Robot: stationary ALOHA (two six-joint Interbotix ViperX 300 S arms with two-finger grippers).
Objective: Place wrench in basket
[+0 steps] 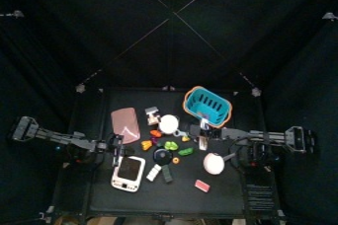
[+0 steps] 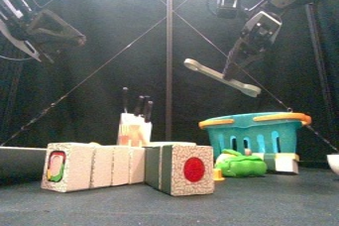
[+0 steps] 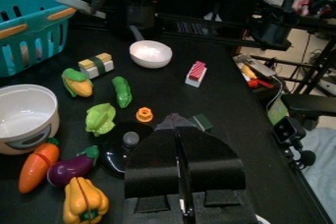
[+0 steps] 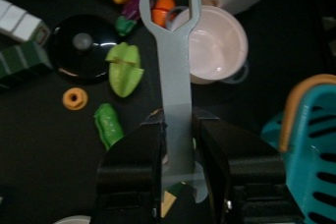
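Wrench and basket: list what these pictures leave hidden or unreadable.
- Wrench: its lower end is covered by the right pincer in the right wrist view.
- Basket: the front view is too level to show its inside; picture edges cut it in both wrist views.

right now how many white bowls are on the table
2: one white bowl sits out past the green vegetables toward the right arm's base, a bigger white bowl near the carrot. Others may be hidden.

Grey wrench (image 4: 175, 81), turquoise basket (image 1: 208, 105) with orange rim, pink slab (image 1: 126, 121)
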